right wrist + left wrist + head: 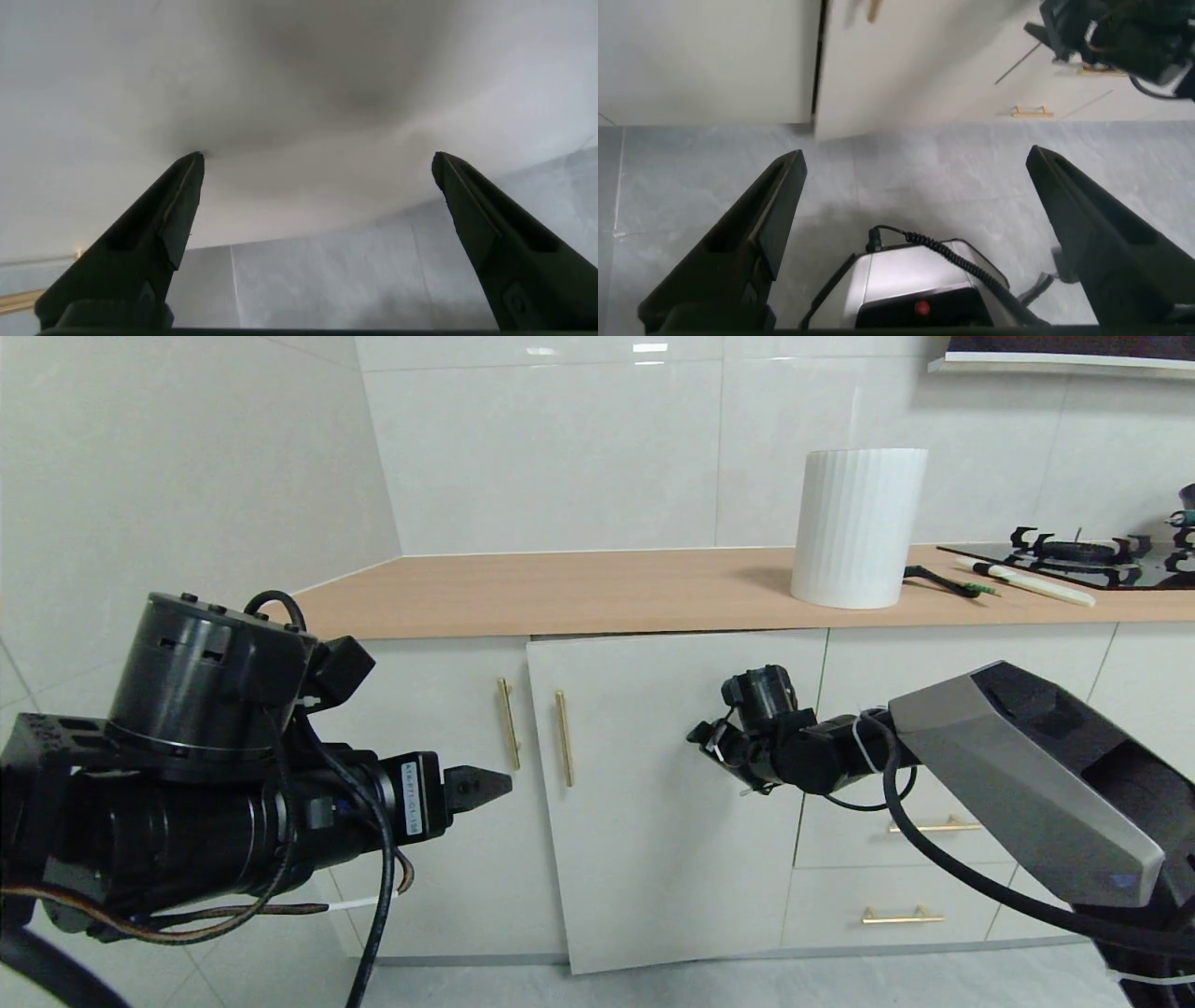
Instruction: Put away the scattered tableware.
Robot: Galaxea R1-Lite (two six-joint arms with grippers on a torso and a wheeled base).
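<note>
Scattered tableware lies on the wooden countertop (579, 588) at the right: a dark-handled utensil (945, 581) and a long white utensil (1038, 585), both beside a tall white ribbed container (859, 527). My right gripper (711, 739) (318, 159) is open and hovers close against the face of a white cabinet door (672, 803) (308, 84) that stands slightly ajar. My left gripper (481, 787) (913, 159) is open and holds nothing. It hangs lower left, in front of the neighbouring cabinet, over the grey floor (906, 177).
Gold bar handles (563, 737) sit on the cabinet doors, and drawers with gold pulls (901, 917) are to the right. A black gas hob (1083, 558) occupies the counter's far right. A tiled wall closes the left side.
</note>
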